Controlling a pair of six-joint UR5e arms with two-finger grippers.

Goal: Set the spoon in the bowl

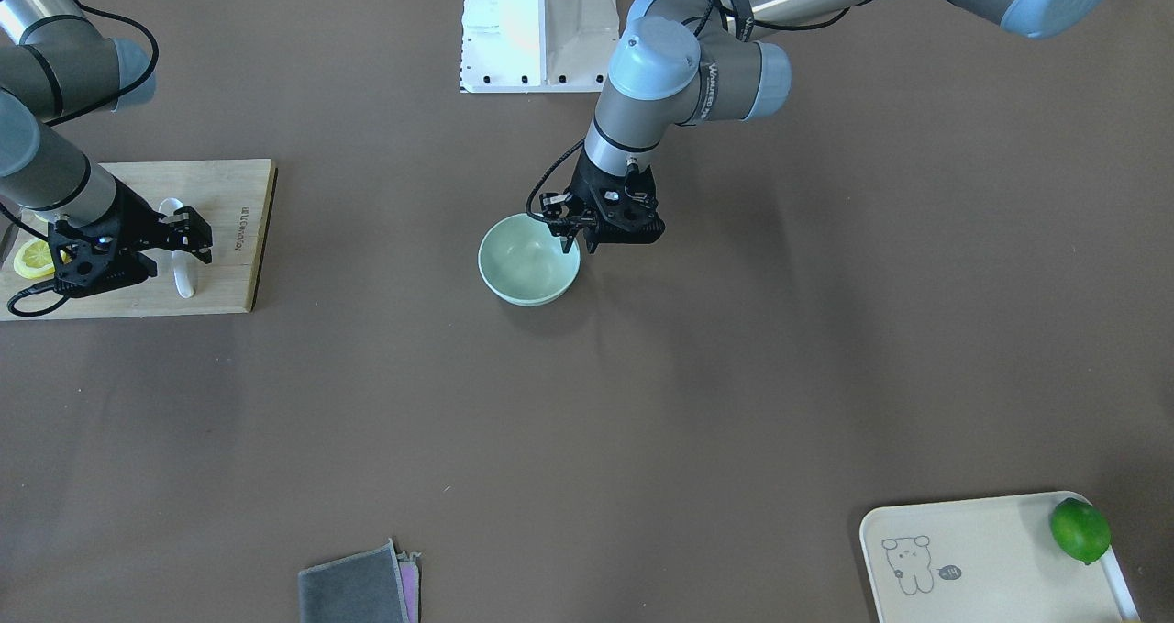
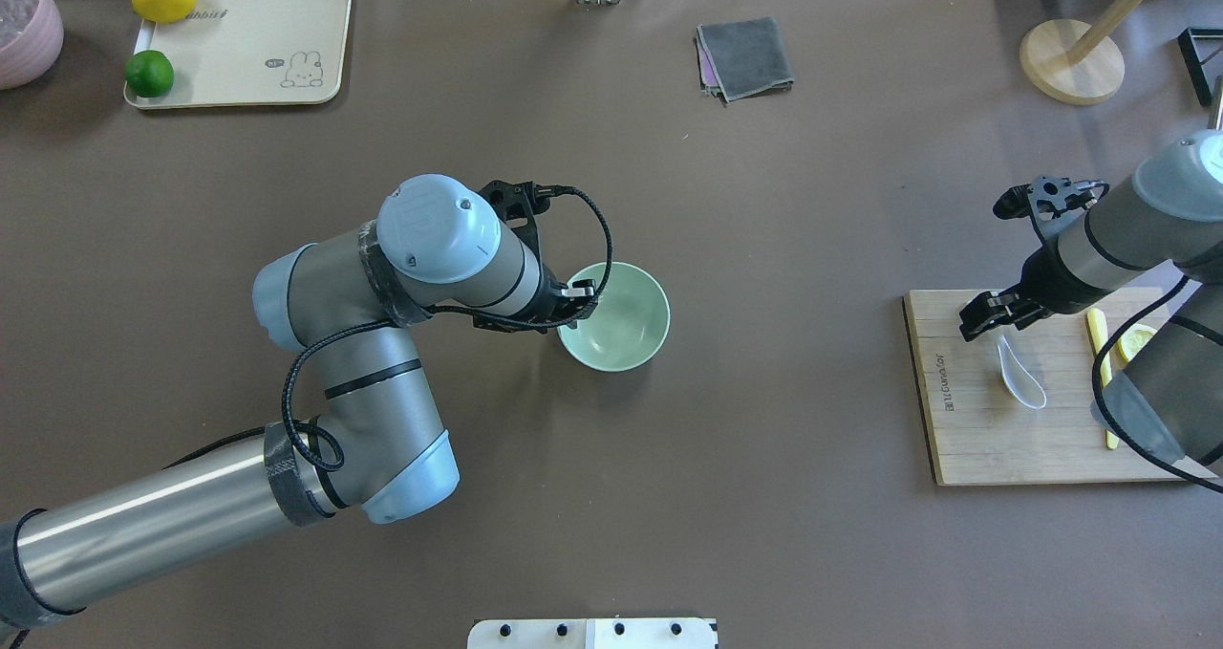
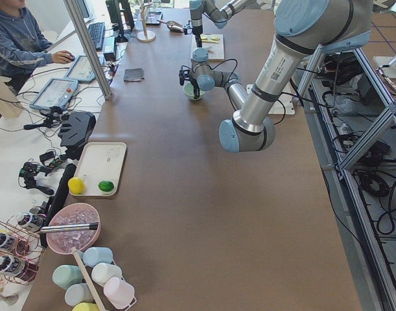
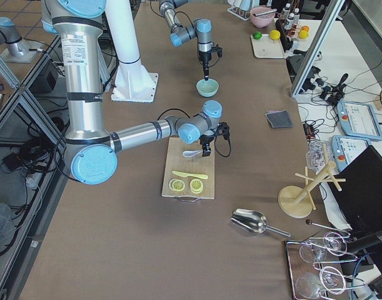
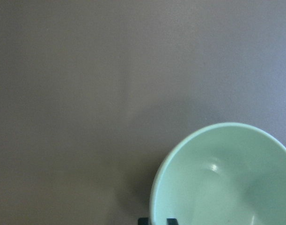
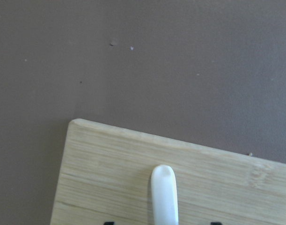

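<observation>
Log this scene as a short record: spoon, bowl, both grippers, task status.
spoon: lying on the cutting board
bowl: upright on the table, empty
right gripper: open, jaws on either side of the spoon handle
left gripper: jaws close together astride the bowl's rim, opening
task status: spoon not yet in bowl

left gripper (image 1: 570, 240) on bowl (image 1: 514, 270) rim, mouth otherwise open
</observation>
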